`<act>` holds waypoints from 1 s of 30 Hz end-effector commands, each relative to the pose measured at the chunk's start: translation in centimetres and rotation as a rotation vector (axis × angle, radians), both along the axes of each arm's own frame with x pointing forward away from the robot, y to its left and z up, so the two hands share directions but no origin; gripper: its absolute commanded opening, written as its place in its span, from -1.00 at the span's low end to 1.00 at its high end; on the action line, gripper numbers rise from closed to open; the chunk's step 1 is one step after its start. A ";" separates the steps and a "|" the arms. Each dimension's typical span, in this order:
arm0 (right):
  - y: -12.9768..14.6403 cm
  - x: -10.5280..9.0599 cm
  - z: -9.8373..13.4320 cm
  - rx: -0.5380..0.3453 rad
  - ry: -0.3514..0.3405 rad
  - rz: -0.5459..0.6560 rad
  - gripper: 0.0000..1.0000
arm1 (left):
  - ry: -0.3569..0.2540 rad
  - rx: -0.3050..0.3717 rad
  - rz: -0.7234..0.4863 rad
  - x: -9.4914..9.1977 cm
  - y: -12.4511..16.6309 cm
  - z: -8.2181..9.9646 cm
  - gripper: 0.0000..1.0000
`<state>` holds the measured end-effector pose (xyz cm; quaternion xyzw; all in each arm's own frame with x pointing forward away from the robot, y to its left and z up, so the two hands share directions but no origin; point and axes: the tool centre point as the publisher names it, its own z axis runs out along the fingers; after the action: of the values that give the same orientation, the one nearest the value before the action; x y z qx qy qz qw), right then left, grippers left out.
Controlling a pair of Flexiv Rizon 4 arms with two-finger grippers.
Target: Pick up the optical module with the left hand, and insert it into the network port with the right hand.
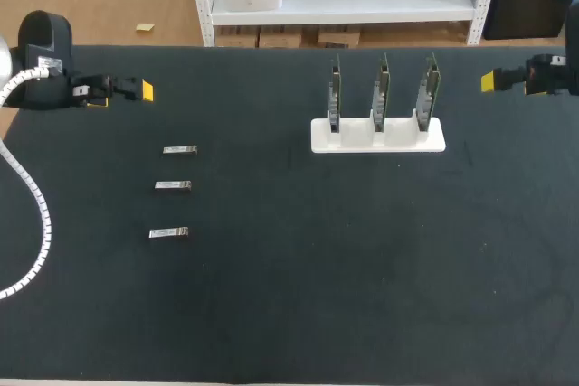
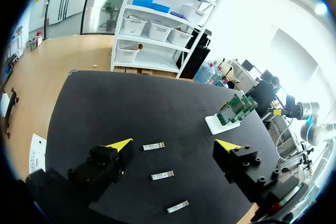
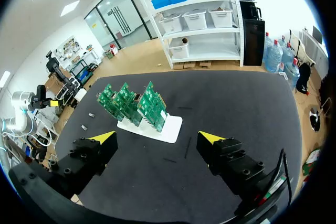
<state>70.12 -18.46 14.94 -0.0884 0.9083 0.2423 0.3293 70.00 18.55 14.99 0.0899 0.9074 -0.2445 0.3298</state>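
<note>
Three small silver optical modules lie in a column on the black table's left half: the far one (image 1: 179, 148) (image 2: 154, 146), the middle one (image 1: 173, 185) (image 2: 162, 174) and the near one (image 1: 169, 233) (image 2: 178, 206). Three green circuit boards (image 1: 380, 92) (image 3: 131, 100) stand upright in a white holder (image 1: 378, 136) (image 2: 220, 125) (image 3: 170, 128) right of centre. My left gripper (image 1: 143, 90) (image 2: 173, 146) hangs open at the far left, behind the modules and holding nothing. At the far right edge, my right gripper (image 1: 489, 81) (image 3: 157, 139) is open and empty, well off from the holder.
The black table (image 1: 298, 268) carries only the modules and the holder. A white corrugated cable (image 1: 36, 214) from my left arm loops over the table's left edge. In the right wrist view, two of the modules (image 3: 87, 120) show as small specks beyond the boards.
</note>
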 end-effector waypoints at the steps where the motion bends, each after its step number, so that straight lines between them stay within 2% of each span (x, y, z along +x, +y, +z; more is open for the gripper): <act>1: 0.0 -0.1 0.1 -0.001 0.000 -0.001 1.00 | 0.000 0.000 0.000 0.0 0.0 0.0 1.00; 24: 0.0 -0.1 0.1 -0.001 0.000 -0.001 1.00 | -0.014 -0.004 -0.008 0.2 0.0 0.0 1.00; 28: 0.0 -0.1 0.1 -0.001 0.000 -0.001 1.00 | -0.056 0.030 -0.045 0.6 0.3 0.4 1.00; 30: 0.0 -0.1 0.1 -0.001 0.000 -0.001 1.00 | -0.064 0.070 -0.070 1.0 0.4 0.6 1.00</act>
<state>70.12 -18.45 14.94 -0.0885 0.9083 0.2423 0.3293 70.60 18.81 15.50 0.1287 0.8997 -0.2251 0.3511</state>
